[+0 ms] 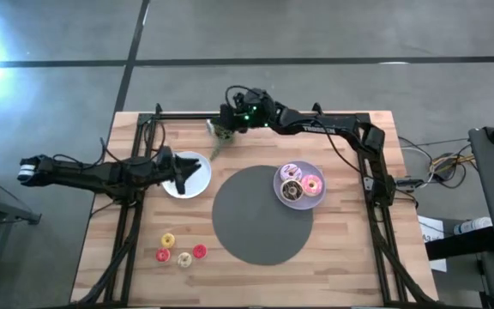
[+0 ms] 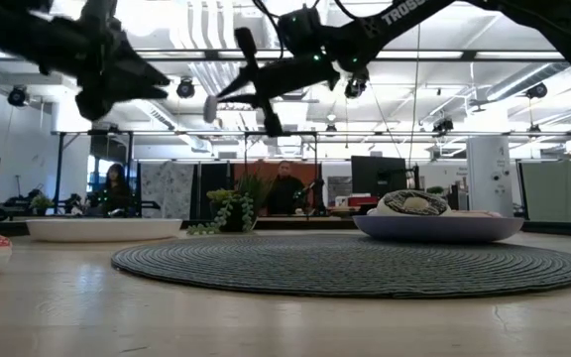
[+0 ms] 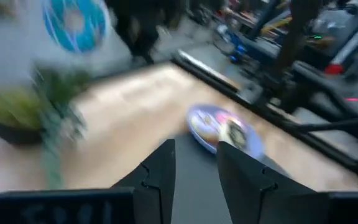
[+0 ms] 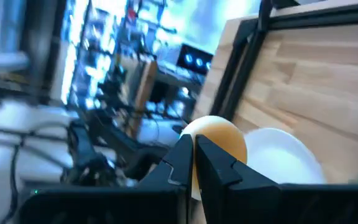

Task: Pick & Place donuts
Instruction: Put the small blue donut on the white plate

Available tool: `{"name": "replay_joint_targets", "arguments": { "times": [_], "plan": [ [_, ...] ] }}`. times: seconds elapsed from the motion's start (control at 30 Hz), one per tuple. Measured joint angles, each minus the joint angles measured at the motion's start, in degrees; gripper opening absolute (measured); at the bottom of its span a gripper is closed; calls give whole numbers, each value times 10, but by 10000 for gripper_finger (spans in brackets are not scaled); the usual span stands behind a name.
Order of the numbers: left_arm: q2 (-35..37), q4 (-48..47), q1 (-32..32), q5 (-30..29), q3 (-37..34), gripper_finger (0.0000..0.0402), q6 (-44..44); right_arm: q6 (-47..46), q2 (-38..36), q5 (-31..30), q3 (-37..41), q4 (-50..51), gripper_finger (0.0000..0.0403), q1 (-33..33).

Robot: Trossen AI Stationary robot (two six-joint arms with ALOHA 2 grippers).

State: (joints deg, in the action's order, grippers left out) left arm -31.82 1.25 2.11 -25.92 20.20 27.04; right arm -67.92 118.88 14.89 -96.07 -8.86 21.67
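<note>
reaching over the white plate (image 1: 187, 176) near the counter's (image 1: 256, 275) left edge, the left pincer (image 1: 181, 174) shows a narrow gap between its fingers, empty; the right pincer (image 4: 193, 163), up by the far edge near the plant (image 1: 221, 133), looks closed, gripping a blue donut; three donuts (image 1: 300, 184) sit on the lavender plate (image 1: 282, 196) right of the grey mat (image 1: 260, 215); four tiny donuts (image 1: 178, 248) lie near the front-left corner.
</note>
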Motion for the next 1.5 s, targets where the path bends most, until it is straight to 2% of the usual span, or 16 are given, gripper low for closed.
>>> {"name": "replay_joint_targets", "arguments": {
  "times": [0.17, 0.27, 0.37, 0.5, 0.67, 0.83, 0.97, 1.33, 1.5],
  "plan": [
    [-10, -36, 9, -177, 47, 92, -97, -57, 2, -40, 0, -15, 8, -18],
    [-21, -36, 9, -228, 69, 92, -197, -88, 2, -50, 0, -64, 8, -23],
    [-37, -34, 7, -230, 81, 92, -257, -100, 2, -77, 0, -97, 8, -26],
    [-54, -27, 7, -232, 84, 103, -260, -123, 2, -90, 0, -103, 8, -30],
    [-83, -5, 7, -256, 84, 154, -293, -136, 2, -106, 0, -106, 9, -44],
    [-122, 31, 7, -307, 84, 195, -390, -168, 2, -130, 0, -114, 8, -53],
    [-150, 88, 6, -314, 84, 200, -424, -188, 2, -159, 0, -111, 8, -58],
    [-179, 131, 5, -331, 84, 199, -423, -211, 2, -168, 0, -104, 8, -76],
    [-179, 171, -2, -331, 84, 199, -448, -213, 2, -172, 0, -101, 8, -84]
  ]
}}
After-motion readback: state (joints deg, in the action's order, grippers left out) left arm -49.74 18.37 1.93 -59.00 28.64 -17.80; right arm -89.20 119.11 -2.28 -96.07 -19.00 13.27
